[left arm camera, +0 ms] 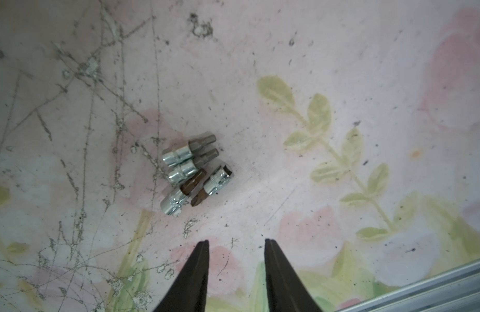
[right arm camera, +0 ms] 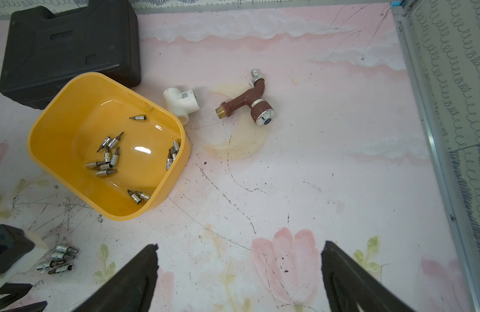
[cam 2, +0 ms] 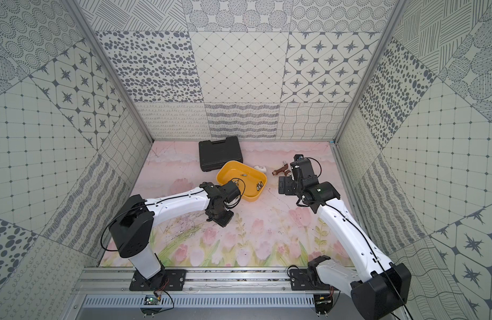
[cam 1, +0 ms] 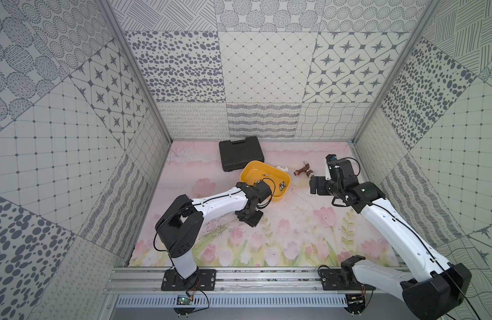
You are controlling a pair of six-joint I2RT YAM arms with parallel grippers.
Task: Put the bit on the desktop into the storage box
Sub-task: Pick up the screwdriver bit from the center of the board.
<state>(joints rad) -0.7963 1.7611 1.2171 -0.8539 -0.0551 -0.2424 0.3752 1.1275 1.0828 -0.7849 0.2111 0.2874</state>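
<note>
Several short silver-and-brown bits (left arm camera: 193, 173) lie bunched together on the flowered desktop; the right wrist view shows the same bunch (right arm camera: 56, 259). My left gripper (left arm camera: 236, 241) hovers just beside them, its jaws apart with only bare mat between them. The storage box (cam 1: 256, 169) (cam 2: 231, 170) is a shallow yellow tray with several bits lying inside it (right arm camera: 58, 113). It sits just beyond the left wrist. My right gripper (right arm camera: 239, 247) hangs wide open over empty mat, to the right of the box. In both top views the left arm hides the bunch of bits.
A black tool case (cam 1: 240, 155) (right arm camera: 68, 46) lies behind the yellow box, touching its rim. A white pipe tee (right arm camera: 182, 104) and a brown tap (right arm camera: 247, 101) lie to the box's right. An aluminium rail (left arm camera: 422, 286) borders the mat.
</note>
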